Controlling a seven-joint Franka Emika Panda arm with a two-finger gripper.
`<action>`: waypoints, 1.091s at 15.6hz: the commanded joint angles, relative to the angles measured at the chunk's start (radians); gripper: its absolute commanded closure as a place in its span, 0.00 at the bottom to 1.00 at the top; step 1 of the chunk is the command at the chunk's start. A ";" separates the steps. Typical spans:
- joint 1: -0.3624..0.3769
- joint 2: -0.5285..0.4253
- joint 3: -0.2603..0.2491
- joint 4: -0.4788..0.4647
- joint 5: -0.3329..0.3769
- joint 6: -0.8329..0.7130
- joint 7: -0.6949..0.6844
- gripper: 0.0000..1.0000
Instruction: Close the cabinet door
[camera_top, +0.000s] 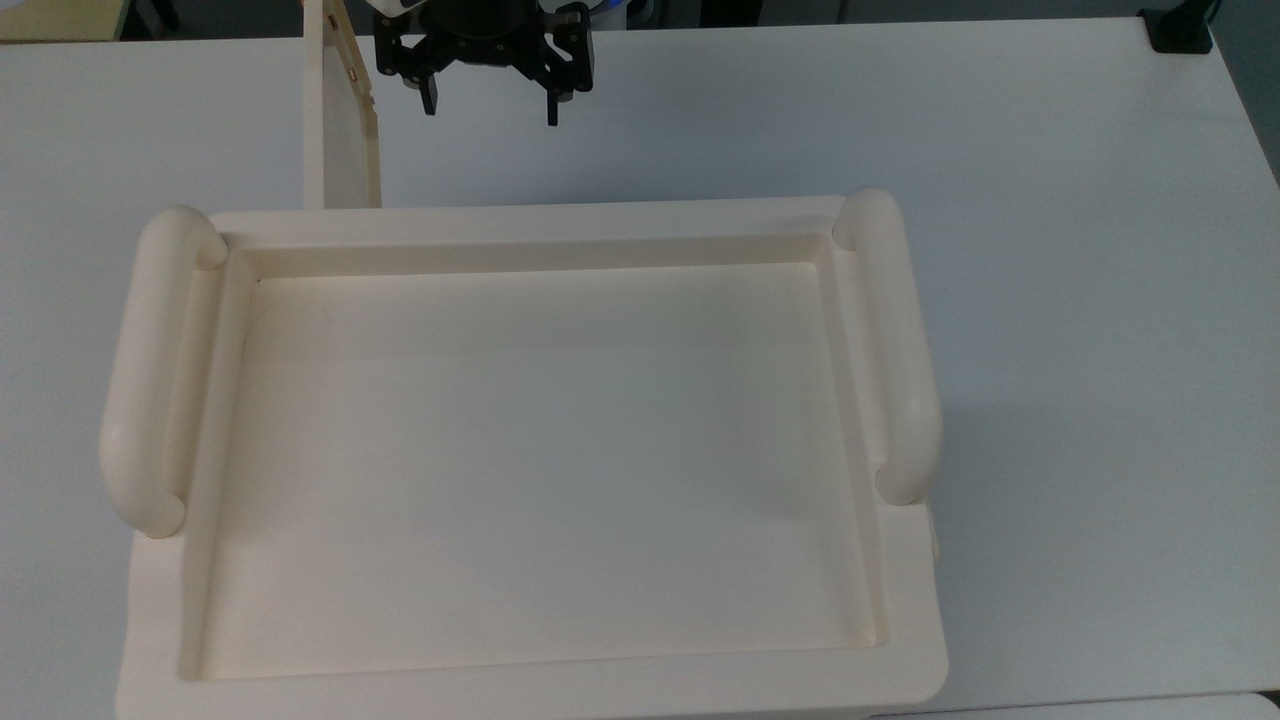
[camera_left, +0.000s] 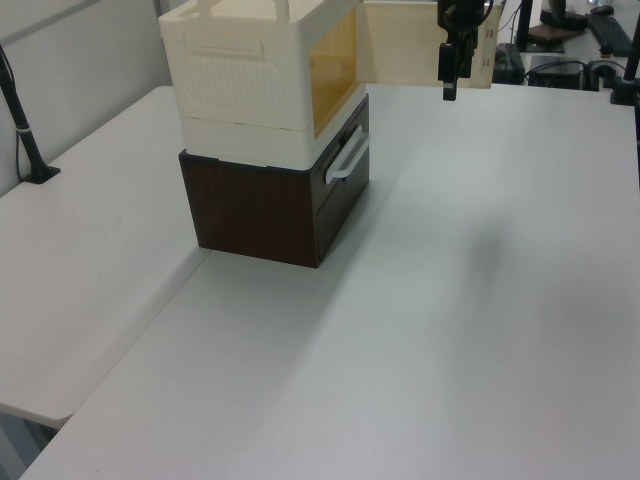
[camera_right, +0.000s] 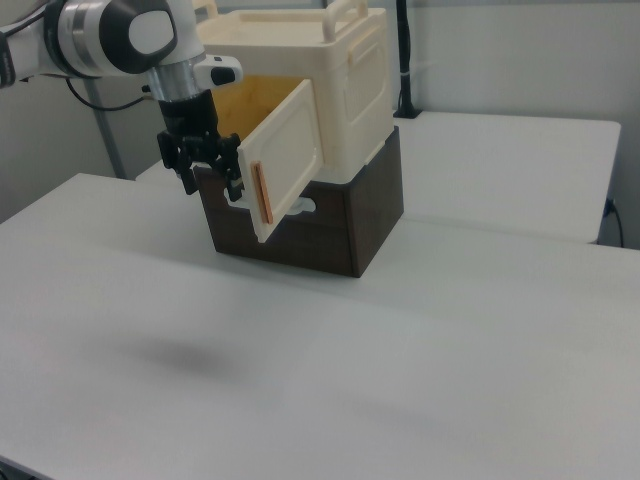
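Large cream plastic cabinet (camera_top: 540, 450) with a recessed rectangular tray top and two rounded tubular handles at its sides, stacked on a dark brown wooden drawer box (camera_left: 270, 210) with a pale bar handle (camera_left: 345, 160). Both standing on the white tabletop (camera_top: 1050, 300), nearer the top view's left edge than its right, close against the top view's bottom edge.

Thin flat cream rectangular cabinet door (camera_right: 288, 155) swung wide open, hinged at one front corner of the cabinet and jutting out over the tabletop toward the top view's upper edge. Narrow orange-brown strip along its free edge in the right view. Yellowish interior exposed behind it (camera_left: 333, 68).

Black two-finger gripper (camera_top: 490, 108) on the white and grey arm (camera_right: 120, 35), hanging above the tabletop just beside the door's free edge, on the top view's right of the panel (camera_top: 343, 130). Fingers spread well apart, pointing down, gripping nothing. In the right view, gripper (camera_right: 210, 185) seen just at the right view's left of the door's strip; contact with the panel impossible to tell. In the left view, gripper (camera_left: 452, 70) overlapping the open door (camera_left: 410, 45).
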 joint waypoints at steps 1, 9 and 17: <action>-0.002 -0.034 0.001 -0.042 0.009 0.001 0.008 0.00; 0.000 -0.032 0.001 -0.042 0.007 0.001 0.003 0.00; -0.002 -0.034 0.001 -0.042 0.007 -0.002 -0.024 0.52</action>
